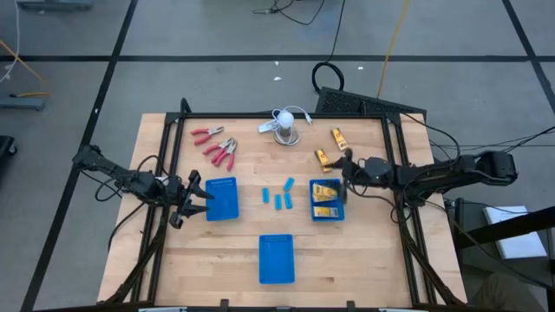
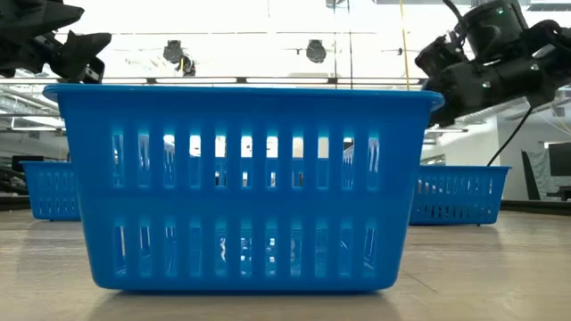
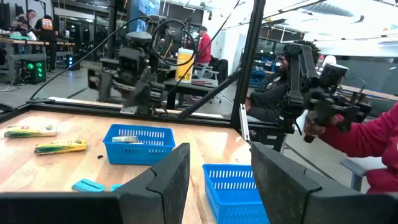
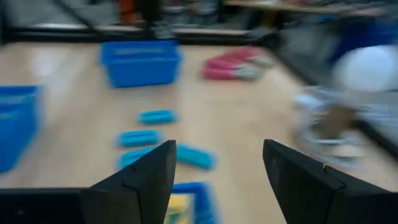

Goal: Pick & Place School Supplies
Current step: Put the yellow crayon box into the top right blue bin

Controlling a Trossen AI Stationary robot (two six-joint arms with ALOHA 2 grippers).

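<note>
Table: we see a wooden top with three blue baskets on it and both arms reaching in from the sides.
Left gripper: it sits at the left side of the table, just beside the left basket; in the left wrist view its two dark fingers stand apart with nothing between them.
Right gripper: it is over the far edge of the right basket; in the right wrist view its fingers are spread wide and hold nothing.
Yellow boxes: we count three lying inside the right basket, and two more loose on the table beyond it, one near the back edge and one just behind the right gripper.
Light-blue blocks: four lie close together on the bare wood between the left and right baskets.
Red-handled pliers: three lie in a loose group at the back left of the table, well apart from both grippers.
Near basket: it stands alone toward the front, midway between the arms; from above we see nothing in it.
White round object: it stands at the back middle, with a cable running from it.
People: beyond the table we see people in the room behind.
</note>
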